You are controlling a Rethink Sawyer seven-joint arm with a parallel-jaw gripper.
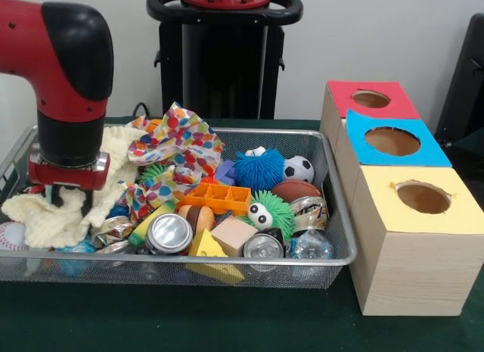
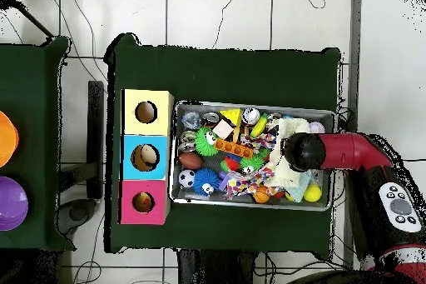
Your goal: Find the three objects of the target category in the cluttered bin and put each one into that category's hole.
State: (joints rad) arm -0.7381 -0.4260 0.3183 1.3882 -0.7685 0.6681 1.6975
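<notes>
The gripper [image 1: 66, 191] is down in the left end of the wire bin [image 1: 333, 216], pressed into the cream cloth [image 1: 53, 219]; its fingers are down in the folds, spread and not yet closed on the fabric. The target category is not given, so which things count is a guess: beside the cream cloth lies a dotted cloth [image 1: 175, 144], and cans [image 1: 169, 232], balls such as the football [image 1: 299, 169] and fuzzy toys [image 1: 258, 169] fill the middle and right of the bin. Three boxes stand just right of the bin, with a red hole [image 1: 371, 99] far, a blue hole [image 1: 392, 141] in the middle and a yellow hole [image 1: 423, 197] near. If cloth is the quarry, the pinch should take a thick fold, not a thin edge, and the lift should go straight up and slowly, since the fabric drapes over a crushed can [image 1: 113, 231] and touches the dotted cloth, and could drag either out. High clearance over the bin's rim is needed before crossing to the boxes.
</notes>
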